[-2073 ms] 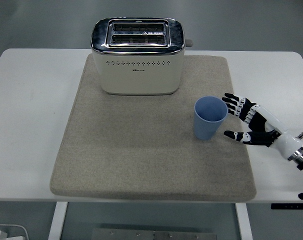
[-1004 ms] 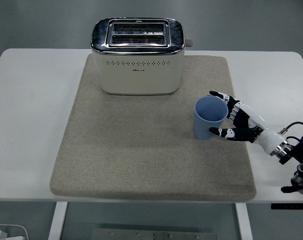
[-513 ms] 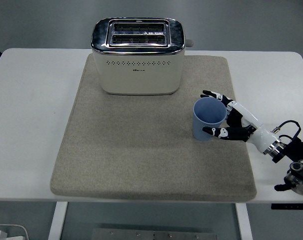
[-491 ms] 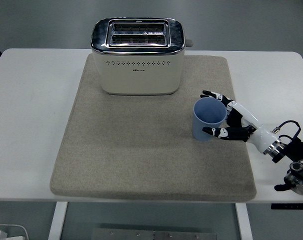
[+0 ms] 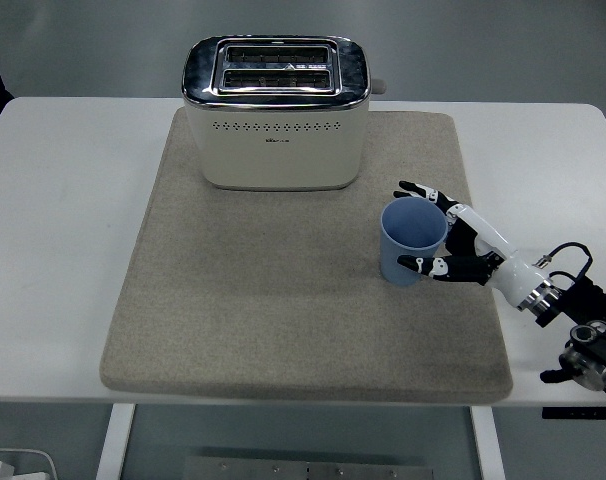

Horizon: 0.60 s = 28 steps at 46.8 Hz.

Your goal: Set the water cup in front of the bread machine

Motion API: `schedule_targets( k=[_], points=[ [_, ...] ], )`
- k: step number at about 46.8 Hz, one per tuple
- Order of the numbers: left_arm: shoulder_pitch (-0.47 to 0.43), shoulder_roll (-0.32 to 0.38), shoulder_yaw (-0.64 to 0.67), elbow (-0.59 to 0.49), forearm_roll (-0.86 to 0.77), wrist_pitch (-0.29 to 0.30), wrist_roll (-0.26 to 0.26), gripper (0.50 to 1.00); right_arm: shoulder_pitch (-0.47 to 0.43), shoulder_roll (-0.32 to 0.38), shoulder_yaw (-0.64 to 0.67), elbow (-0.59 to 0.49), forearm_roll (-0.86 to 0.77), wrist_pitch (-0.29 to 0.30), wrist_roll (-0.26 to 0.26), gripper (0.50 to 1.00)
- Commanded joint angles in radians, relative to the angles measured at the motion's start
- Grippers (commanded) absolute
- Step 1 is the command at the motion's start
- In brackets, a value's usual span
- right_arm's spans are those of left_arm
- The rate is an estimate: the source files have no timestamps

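- Standing upright on the beige mat (image 5: pixel 283 300), right of centre, is a light blue water cup (image 5: pixel 413 241), open-topped and empty as far as can be seen.
- The cream toaster (image 5: pixel 275 113) with a chrome top sits at the mat's far side, well apart from the cup and to its left.
- The right hand (image 5: pixel 451 241) wraps the cup's right side, fingers (image 5: pixel 418 190) behind the rim and thumb in front, grasping it.
- The white table (image 5: pixel 63 250) carries everything.
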Motion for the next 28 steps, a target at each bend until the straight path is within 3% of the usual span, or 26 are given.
schedule_targets(
  k=[1, 5, 12, 16, 25, 28],
  points=[
    [0.0, 0.0, 0.0, 0.0, 0.0, 0.0, 0.0, 1.0, -0.001, 0.001, -0.001, -0.001, 0.0, 0.0, -0.001, 0.922],
    [0.0, 0.0, 0.0, 0.0, 0.0, 0.0, 0.0, 1.0, 0.001, 0.001, -0.001, -0.001, 0.0, 0.0, -0.001, 0.899],
    [0.0, 0.0, 0.0, 0.0, 0.0, 0.0, 0.0, 1.0, 0.001, 0.001, -0.001, -0.001, 0.0, -0.001, -0.001, 0.805],
    [0.0, 0.0, 0.0, 0.0, 0.0, 0.0, 0.0, 1.0, 0.001, 0.001, -0.001, -0.001, 0.0, -0.001, -0.001, 0.789],
    [0.0, 0.0, 0.0, 0.0, 0.0, 0.0, 0.0, 1.0, 0.004, -0.001, -0.001, 0.001, 0.0, 0.0, -0.001, 0.699],
    [-0.001, 0.0, 0.0, 0.0, 0.0, 0.0, 0.0, 1.0, 0.012, 0.001, -0.001, 0.003, 0.0, 0.002, -0.001, 0.695]
  ],
)
